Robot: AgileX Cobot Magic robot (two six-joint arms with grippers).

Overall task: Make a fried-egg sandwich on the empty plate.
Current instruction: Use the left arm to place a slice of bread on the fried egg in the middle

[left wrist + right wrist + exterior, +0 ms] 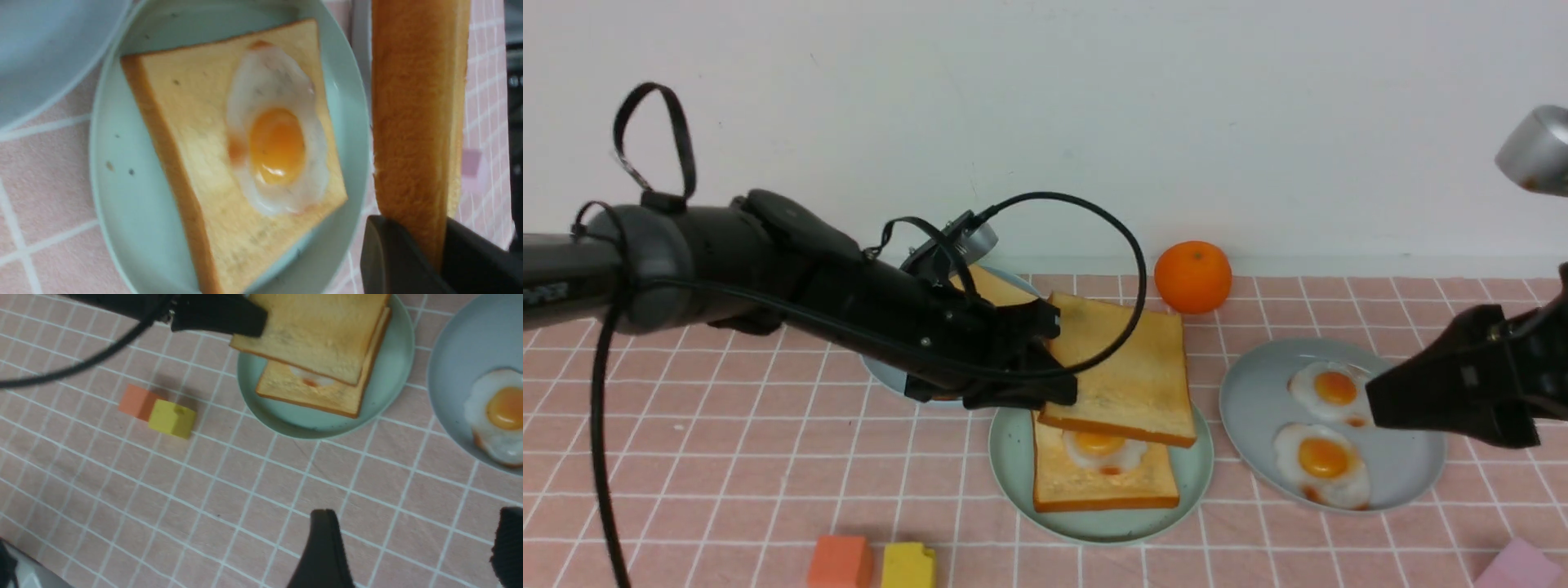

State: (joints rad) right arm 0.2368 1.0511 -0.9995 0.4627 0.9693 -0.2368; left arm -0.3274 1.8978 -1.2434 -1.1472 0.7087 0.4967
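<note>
Left end effector grips the top toast by its edge, just above the egg and bottom toast on the plate beneath it. Only lowering and release appear left. Right end effector hangs wide open and empty.

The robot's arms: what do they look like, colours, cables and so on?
Both are matte black. The left arm is a thick rounded tube with faint white lettering, a strap loop on top and a thin black cable looping beside the left gripper. The right gripper is a black wedge.
</note>
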